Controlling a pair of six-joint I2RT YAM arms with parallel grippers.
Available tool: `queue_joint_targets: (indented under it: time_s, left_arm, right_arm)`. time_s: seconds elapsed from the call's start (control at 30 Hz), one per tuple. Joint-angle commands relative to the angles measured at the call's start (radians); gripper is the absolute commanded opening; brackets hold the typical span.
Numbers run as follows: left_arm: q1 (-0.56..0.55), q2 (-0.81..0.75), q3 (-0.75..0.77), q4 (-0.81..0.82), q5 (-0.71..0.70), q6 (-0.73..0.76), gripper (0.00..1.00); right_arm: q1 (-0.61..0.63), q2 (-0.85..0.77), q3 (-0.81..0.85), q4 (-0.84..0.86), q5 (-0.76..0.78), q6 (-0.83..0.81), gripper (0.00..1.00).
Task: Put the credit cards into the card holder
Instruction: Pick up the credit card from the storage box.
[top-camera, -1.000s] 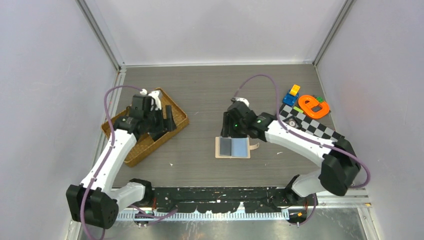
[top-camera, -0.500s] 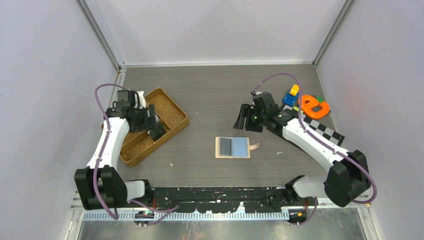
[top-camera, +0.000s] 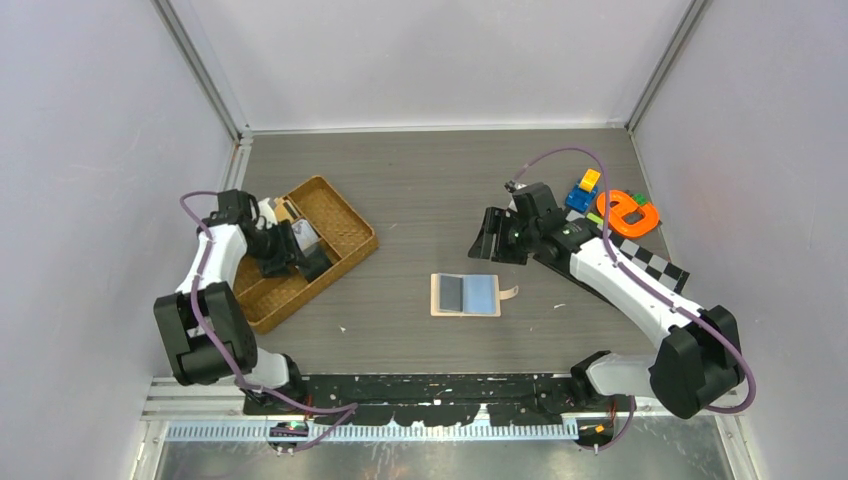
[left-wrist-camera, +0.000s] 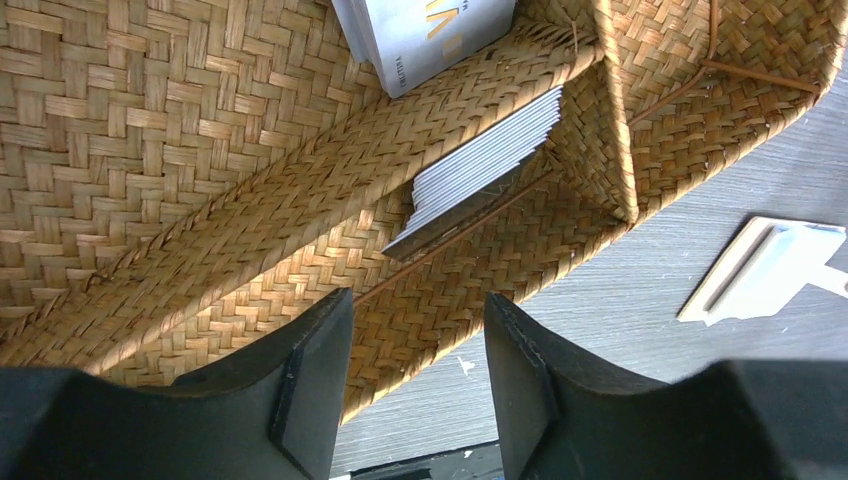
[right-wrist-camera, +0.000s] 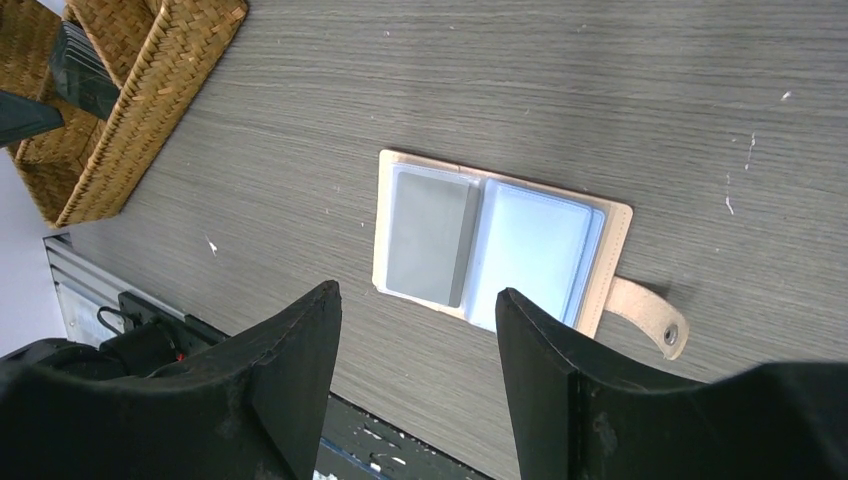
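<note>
The card holder (top-camera: 440, 296) lies opened flat on the bench (top-camera: 420, 180), near the middle of the overhead view. Its snap tab (right-wrist-camera: 648, 315) sticks out toward the right of the frame. In the right wrist view the holder's clear sleeves look grey on its left half and light blue on its right half. They lie square within the beige border. No cards are seen in them.

The right gripper (top-camera: 490, 240) hangs above the bench to the upper right of the holder, apart from it. Its own camera shows the right gripper (right-wrist-camera: 418, 295) spread wide with nothing between the fingers (right-wrist-camera: 290, 380).

The left gripper (top-camera: 310, 260) is over the brown wicker tray (top-camera: 352, 222) at the left of the overhead view. In the left wrist view the left gripper (left-wrist-camera: 417, 300) is parted and empty, with the tray's weave showing through the gap. A stack of thin grey-white cards (left-wrist-camera: 480, 160) leans in a compartment beside a woven divider (left-wrist-camera: 300, 210). A white card with gold lettering (left-wrist-camera: 430, 30) lies in the compartment above it at the top edge.

At the upper right of the overhead view, an orange ring-shaped toy (top-camera: 628, 212), blue and yellow blocks (top-camera: 583, 190) and a checkered board (top-camera: 625, 252) rest near the wall.
</note>
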Motion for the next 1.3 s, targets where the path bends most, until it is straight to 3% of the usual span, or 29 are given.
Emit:
queue_joint_targets:
  time_s: [0.0, 0.63, 1.27]
  left_arm:
    - [0.013, 0.022, 0.021, 0.025, 0.056, -0.010, 0.52]
    - [0.045, 0.159, 0.080, 0.015, 0.076, -0.007, 0.37]
    - [0.064, 0.170, 0.078, 0.009, 0.074, 0.019, 0.10]
  right_arm:
    - [-0.010, -0.039, -0.013, 0.029, -0.026, -0.012, 0.63]
    - [-0.027, -0.059, -0.038, 0.030, -0.043, -0.014, 0.63]
    - [-0.031, -0.086, -0.068, 0.032, -0.073, -0.020, 0.63]
